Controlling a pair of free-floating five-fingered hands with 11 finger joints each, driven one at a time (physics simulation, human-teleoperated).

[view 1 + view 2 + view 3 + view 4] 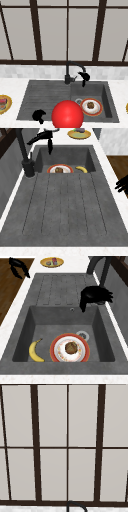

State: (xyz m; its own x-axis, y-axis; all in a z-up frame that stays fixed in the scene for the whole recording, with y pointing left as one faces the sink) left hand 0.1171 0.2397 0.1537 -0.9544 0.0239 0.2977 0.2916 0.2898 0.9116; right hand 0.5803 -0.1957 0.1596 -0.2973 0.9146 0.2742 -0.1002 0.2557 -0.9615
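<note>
A: Front view, lower left: left hand (38, 115), fingers curled, holding nothing, over the sink's (27, 100) front rim. Upper right of centre: right hand (84, 76) at the faucet (71, 65) spout tip, fingers drooping loose, gripping nothing.

B: Risks?

A: A drop of that hand could strike the plate (91, 107) below it, lower right in the basin; the banana (35, 350) lies beside it.

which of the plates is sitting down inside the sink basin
The red-rimmed plate with a brown muffin-like food on it, lying in the basin beside the banana. The yellow plate sits up on the countertop past the drainboard instead.
</note>
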